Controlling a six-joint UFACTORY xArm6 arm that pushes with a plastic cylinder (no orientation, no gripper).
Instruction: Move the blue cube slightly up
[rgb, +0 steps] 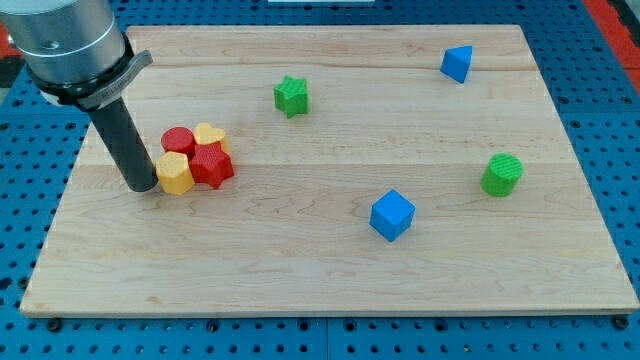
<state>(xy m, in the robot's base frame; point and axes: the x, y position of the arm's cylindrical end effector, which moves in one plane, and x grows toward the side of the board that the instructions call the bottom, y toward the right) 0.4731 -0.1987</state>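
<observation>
Blue cube (391, 215) sits on the wooden board (300, 270), right of centre and toward the view's bottom, with bare wood all round it and nothing touching it.

Going from the view's left: my tip (143, 186) rests on the board near its left edge, at the foot of the dark rod. It is just beside the yellow block (175, 174), at that block's left, and may be touching it (the gap is too fine to judge). The arm has no pincer, so no open or closed state can be told. My tip is well apart from the blue cube, which lies far off toward the view's right.

Next comes a tight cluster of four blocks pressed together: that yellow block at lower left, a red cylinder (179, 140) above it, a yellow heart-shaped block (209, 134) at upper right, and a red block (212, 165) at lower right.

Further right, near the top, stands a green star-shaped block (291, 96). Past the blue cube, a blue triangular block (457, 63) lies near the board's top right, and a green cylinder (502, 174) sits by the right edge.
</observation>
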